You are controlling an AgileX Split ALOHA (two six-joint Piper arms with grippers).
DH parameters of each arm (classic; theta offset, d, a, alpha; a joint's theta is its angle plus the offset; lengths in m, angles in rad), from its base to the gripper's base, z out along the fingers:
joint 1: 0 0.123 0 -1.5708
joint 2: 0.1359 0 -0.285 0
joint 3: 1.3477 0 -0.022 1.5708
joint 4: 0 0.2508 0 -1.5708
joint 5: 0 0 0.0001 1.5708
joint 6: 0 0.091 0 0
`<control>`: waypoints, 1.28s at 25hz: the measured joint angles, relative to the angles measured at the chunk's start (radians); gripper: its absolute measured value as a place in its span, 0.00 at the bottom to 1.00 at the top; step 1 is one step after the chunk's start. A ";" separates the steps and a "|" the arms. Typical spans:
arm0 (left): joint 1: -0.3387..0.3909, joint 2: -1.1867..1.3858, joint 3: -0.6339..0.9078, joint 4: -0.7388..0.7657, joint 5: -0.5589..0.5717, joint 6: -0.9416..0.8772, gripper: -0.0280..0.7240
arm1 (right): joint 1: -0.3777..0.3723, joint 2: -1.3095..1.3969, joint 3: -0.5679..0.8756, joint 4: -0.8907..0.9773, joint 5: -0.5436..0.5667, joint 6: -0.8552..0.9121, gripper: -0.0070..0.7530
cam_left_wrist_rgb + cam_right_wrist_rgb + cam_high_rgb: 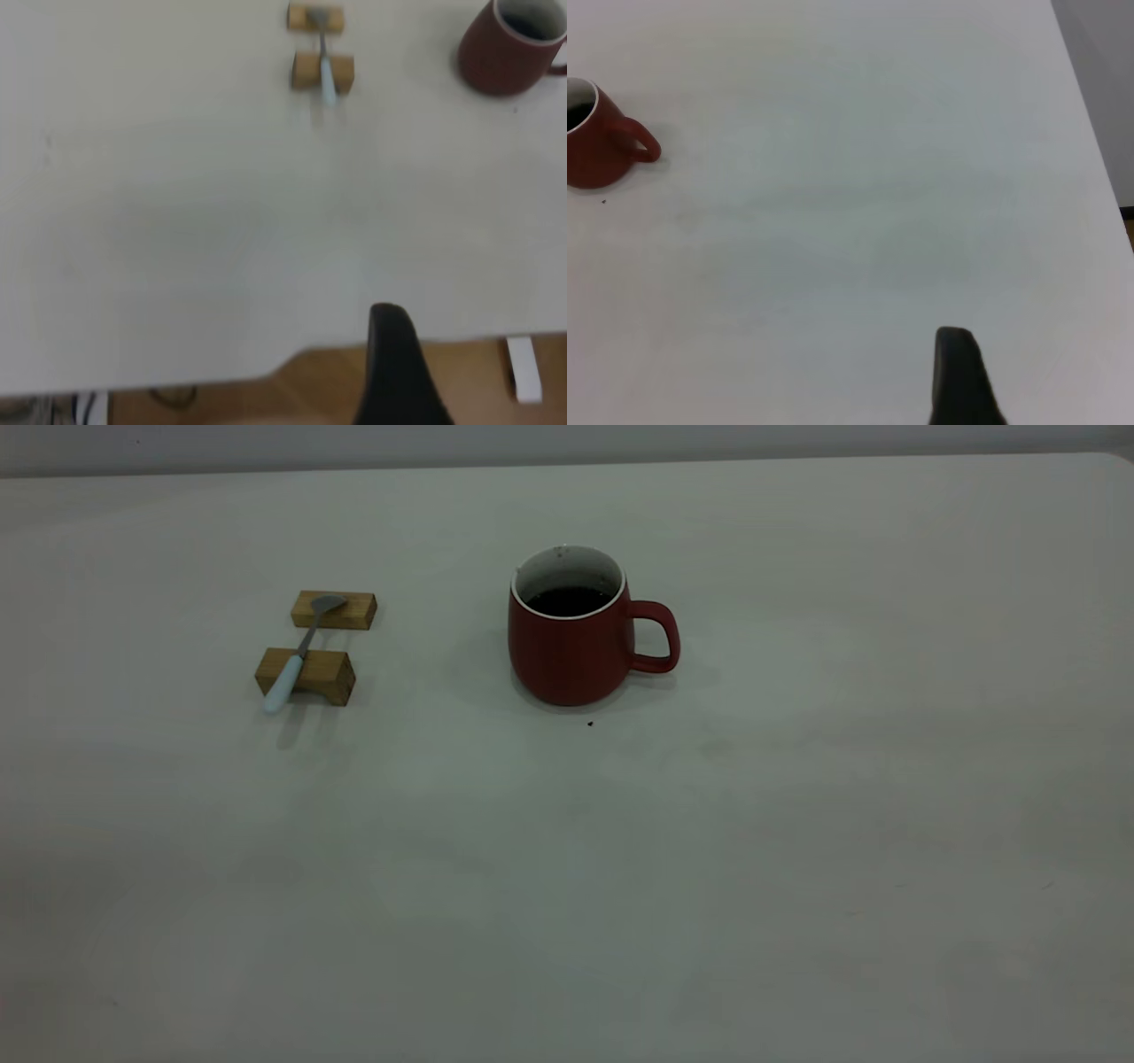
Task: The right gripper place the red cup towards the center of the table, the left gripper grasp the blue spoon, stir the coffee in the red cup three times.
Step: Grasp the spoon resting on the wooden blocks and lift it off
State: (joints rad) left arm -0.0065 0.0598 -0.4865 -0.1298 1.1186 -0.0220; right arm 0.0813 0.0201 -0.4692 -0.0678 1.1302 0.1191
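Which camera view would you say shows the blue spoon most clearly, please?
The exterior view: the blue spoon lies across two wooden blocks, handle and bowl both distinct. The left wrist view shows it far off and blurred; the right wrist view misses it.

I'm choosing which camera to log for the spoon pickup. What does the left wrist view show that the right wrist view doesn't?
Only the left wrist view shows the blue spoon lying across two wooden blocks, and the table's near edge with floor beyond. Only the right wrist view shows the table's side edge. Both show the red cup with coffee, bare table, and one dark gripper finger.
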 joint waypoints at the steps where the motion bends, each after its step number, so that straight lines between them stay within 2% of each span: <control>1: 0.000 0.038 -0.001 0.000 -0.007 -0.002 0.75 | 0.000 0.000 0.000 0.000 0.000 0.000 0.68; 5: 0.000 0.267 -0.034 0.000 -0.058 0.022 0.75 | 0.000 0.000 0.000 0.000 0.000 0.000 0.68; 14: 0.000 0.852 -0.127 -0.001 -0.278 0.070 0.75 | 0.000 0.000 0.000 0.000 0.000 0.000 0.68; 18: 0.000 1.109 -0.211 -0.005 -0.389 0.069 0.75 | 0.000 0.000 0.000 0.000 0.000 0.000 0.68; 22: -0.007 1.353 -0.311 -0.007 -0.437 0.068 0.75 | 0.000 0.000 0.000 0.000 0.000 0.000 0.68; 32: -0.109 1.840 -0.564 -0.006 -0.581 0.039 0.75 | 0.000 0.000 0.000 0.000 0.000 0.000 0.68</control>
State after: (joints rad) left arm -0.1157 1.8998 -1.0505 -0.1355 0.5376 0.0170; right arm 0.0813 0.0201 -0.4692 -0.0680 1.1302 0.1195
